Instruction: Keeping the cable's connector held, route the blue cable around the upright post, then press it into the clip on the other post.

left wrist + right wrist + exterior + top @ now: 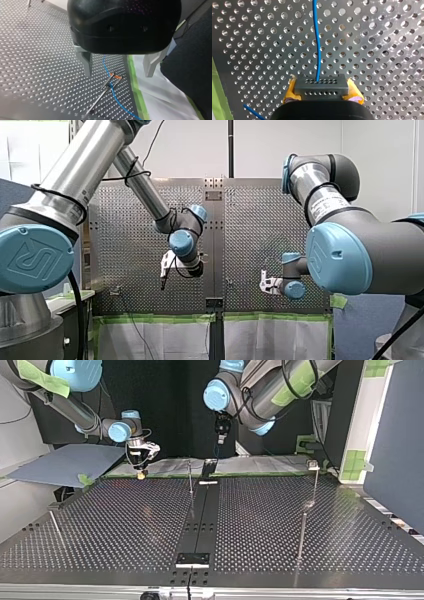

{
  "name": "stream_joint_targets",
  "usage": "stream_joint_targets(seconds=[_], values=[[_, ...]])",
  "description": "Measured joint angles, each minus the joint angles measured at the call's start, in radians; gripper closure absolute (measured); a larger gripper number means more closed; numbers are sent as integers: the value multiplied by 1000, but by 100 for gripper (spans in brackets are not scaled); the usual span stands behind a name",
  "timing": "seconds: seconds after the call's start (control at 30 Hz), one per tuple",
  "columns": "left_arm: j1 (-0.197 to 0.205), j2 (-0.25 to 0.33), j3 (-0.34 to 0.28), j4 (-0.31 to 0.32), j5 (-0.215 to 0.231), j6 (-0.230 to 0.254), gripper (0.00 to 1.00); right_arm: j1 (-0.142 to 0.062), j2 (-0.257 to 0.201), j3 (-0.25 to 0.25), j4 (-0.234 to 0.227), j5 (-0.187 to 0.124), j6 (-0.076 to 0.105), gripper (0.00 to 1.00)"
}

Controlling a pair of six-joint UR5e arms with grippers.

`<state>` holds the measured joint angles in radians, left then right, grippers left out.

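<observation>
Grippers in the front view sit apart over the perforated table (125,245): my left gripper (167,265) near the middle, my right gripper (267,284) lower, toward the view's right. A thin cable can be made out here.

Seen in the top view, the right one hangs low at the far edge on the view's left, and the left one hangs higher near the centre strip.

From the left wrist, the metal fingers (85,63) stand wide apart and empty. The blue cable (108,71) runs lengthwise under the gap and crosses a thin post (100,96) with an orange head (117,77). I cannot tell whether it touches.

At the right wrist, yellow pads (290,91) clamp the grey connector (321,87), and the cable leaves it straight ahead.

Slack lies under the left jaws, so that arm looks better placed for the routing.
</observation>
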<state>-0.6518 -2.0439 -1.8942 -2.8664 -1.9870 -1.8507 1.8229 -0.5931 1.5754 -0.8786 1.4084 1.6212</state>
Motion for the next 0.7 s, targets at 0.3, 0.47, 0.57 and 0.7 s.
stream_joint_targets(seconds=[0.3,0.47,0.57,0.7], values=[[22,77,-76,72,-22,-72,0,-1,0,0,-1,0,3,100],[30,119,-118,114,-26,-91,0,1,0,0,2,0,3,100],[34,143,-143,139,-27,-92,0,2,0,0,2,0,3,100],[46,174,-174,169,-33,-103,0,4,0,-4,4,-1,1,100]])
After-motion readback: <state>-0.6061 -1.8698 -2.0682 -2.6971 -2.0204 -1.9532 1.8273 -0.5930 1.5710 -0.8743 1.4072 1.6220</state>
